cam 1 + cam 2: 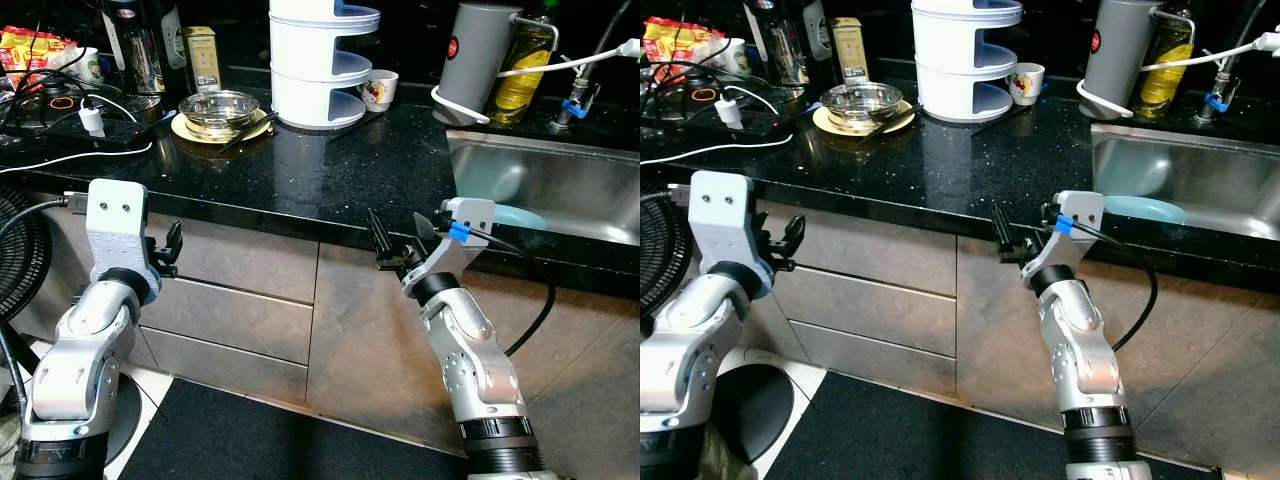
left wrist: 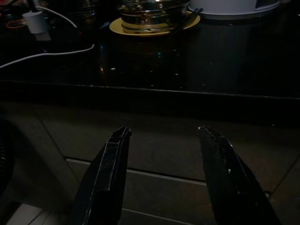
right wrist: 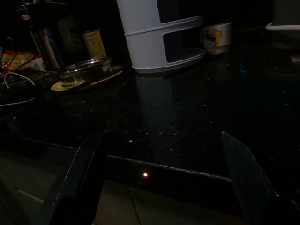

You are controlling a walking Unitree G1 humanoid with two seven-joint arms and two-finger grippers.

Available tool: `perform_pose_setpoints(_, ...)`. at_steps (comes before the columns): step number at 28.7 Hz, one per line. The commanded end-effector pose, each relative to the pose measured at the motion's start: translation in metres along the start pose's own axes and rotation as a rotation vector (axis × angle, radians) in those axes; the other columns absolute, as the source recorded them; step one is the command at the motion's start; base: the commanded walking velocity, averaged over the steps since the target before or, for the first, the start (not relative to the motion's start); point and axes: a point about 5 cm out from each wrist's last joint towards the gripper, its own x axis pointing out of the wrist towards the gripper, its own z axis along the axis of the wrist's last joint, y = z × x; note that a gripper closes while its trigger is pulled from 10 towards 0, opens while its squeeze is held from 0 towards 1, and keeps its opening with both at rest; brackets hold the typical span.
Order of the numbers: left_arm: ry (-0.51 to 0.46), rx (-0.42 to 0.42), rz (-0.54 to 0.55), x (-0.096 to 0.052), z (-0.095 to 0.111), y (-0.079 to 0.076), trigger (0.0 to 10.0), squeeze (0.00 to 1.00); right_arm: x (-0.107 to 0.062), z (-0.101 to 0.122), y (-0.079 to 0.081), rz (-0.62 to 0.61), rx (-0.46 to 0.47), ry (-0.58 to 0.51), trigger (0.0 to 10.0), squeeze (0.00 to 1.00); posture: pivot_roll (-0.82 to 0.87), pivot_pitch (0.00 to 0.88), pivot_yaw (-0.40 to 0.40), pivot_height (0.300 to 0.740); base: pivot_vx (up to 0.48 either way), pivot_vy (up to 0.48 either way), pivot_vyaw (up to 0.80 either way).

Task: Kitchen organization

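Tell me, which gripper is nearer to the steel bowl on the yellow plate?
Left. The left gripper is in front of the counter edge, closer to the steel bowl; the right gripper is further toward the sink.

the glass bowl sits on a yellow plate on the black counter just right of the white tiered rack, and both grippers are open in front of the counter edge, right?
One thing is wrong: the clear glass bowl on the round yellow plate sits to the left of the white tiered plastic rack, not right, as the left eye view shows. The rest holds: both are on the black speckled counter, and the left gripper and right gripper are open in front of its edge.

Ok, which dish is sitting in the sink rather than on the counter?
The light blue plate lies in the sink; the yellow plate with the glass bowl is on the counter.
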Motion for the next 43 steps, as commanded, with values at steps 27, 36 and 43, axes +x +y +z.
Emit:
perform_pose_setpoints(27,-0.101,-0.016,-0.002,0.001,0.017,0.001,10.0,0.00,0.016,0.013,0.004,0.022,-0.059,-0.029,10.0,0.00,0.06,0.167,-0.028,0.740,0.019,0.000,0.00)
perform_pose_setpoints(36,-0.107,-0.025,-0.003,0.002,0.017,0.001,10.0,0.00,0.015,0.012,0.003,0.020,-0.059,-0.027,10.0,0.00,0.06,0.167,-0.028,0.740,0.315,0.000,0.00)
perform_pose_setpoints(43,-0.107,-0.025,-0.002,0.002,0.017,0.002,10.0,0.00,0.015,0.011,0.002,0.019,-0.059,-0.024,10.0,0.00,0.06,0.170,-0.026,0.740,0.373,0.000,0.00)
